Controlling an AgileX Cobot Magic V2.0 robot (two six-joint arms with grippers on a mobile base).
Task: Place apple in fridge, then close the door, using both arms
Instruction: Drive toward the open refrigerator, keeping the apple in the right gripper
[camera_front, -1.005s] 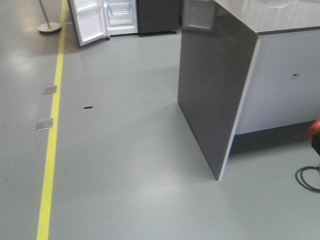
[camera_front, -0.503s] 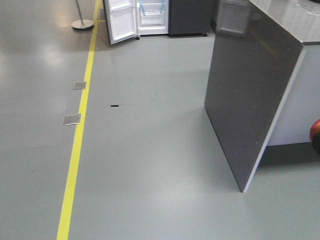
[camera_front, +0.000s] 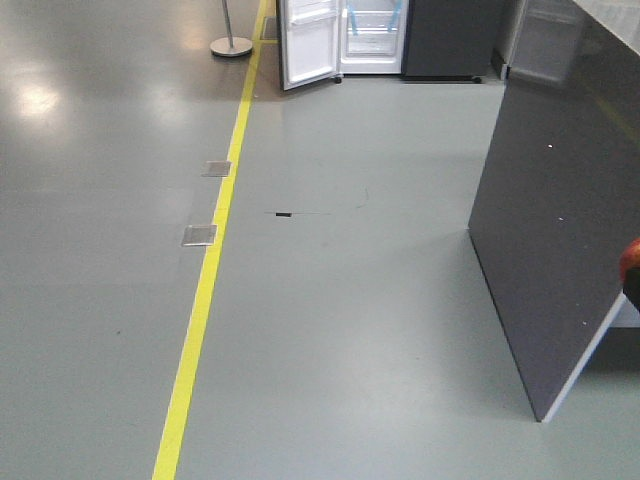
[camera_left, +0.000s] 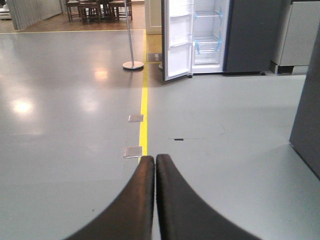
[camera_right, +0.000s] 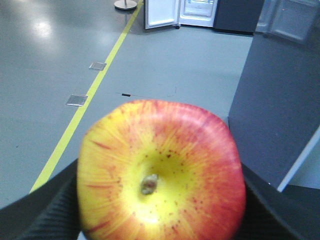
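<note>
Holding the apple (camera_right: 160, 170) in the right fingers (camera_right: 47, 220), left fingers (camera_left: 135, 200) closed on nothing. Nowhere near the open fridge (camera_front: 372, 35) yet; gotta roll over, load it, shut the door (camera_front: 308, 45).

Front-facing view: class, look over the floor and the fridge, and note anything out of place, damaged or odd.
Little stands out. The door of the fridge stands open, far off. On the floor lies a short dark mark with a faint scratch beside it. Nothing looks spilled.
</note>
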